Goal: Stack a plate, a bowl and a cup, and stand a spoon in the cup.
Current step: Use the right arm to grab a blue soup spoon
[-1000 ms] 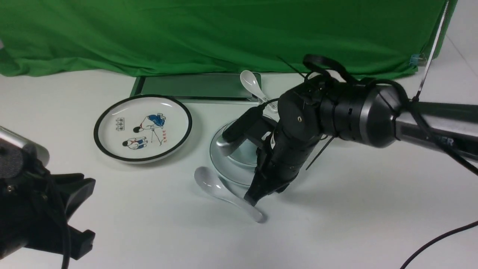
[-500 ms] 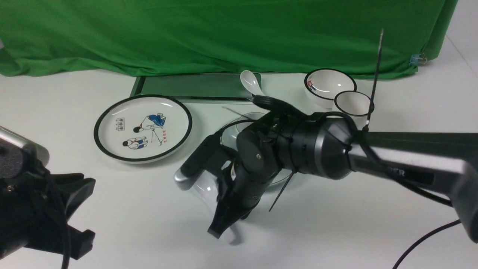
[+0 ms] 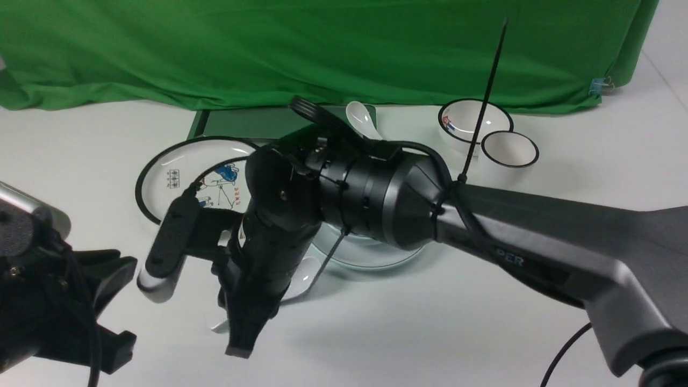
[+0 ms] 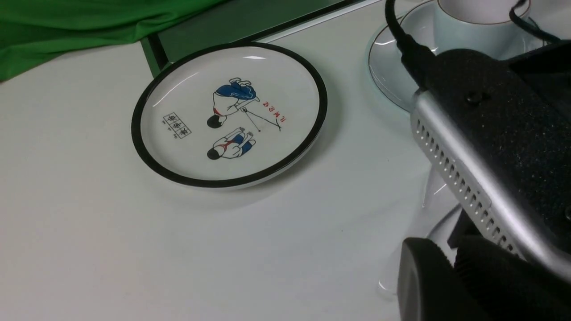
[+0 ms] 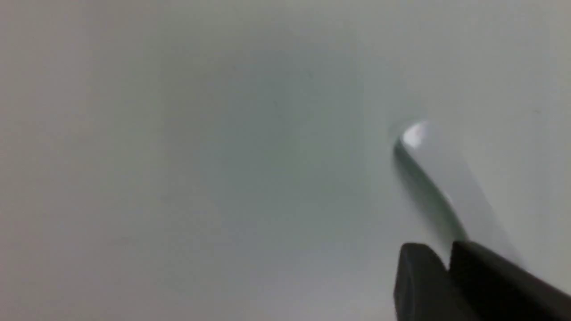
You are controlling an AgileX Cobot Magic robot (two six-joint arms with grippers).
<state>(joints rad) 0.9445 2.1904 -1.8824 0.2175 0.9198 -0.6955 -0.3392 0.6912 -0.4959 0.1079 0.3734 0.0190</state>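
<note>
The white spoon (image 3: 302, 277) lies on the table, bowl end by the pale blue-green plate (image 3: 376, 255), handle tip (image 3: 217, 325) pointing left. My right gripper (image 3: 239, 346) points down just beyond that handle (image 5: 441, 178); its fingers sit together with nothing between them (image 5: 439, 252). On the plate (image 4: 388, 58) stands a pale blue-green vessel (image 4: 468, 31), cut off by the frame edge; I cannot tell whether it is the bowl or the cup. In the front view the right arm hides it. My left gripper (image 4: 450, 267) hovers well above the table at the near left, fingers together and empty.
A black-rimmed cartoon plate (image 3: 177, 177) lies at the left. A black-rimmed white bowl (image 3: 473, 121) and cup (image 3: 509, 149) stand at the back right. A second spoon (image 3: 359, 115) rests on a dark flat board (image 3: 236, 123) before the green cloth (image 3: 322, 48). The right wrist's camera housing (image 4: 464, 178) is close beside my left gripper.
The right arm swung left across the table, uncovering the back-right bowl and cup. The spoon turned with it, its handle now pointing left. The left arm stayed still.
</note>
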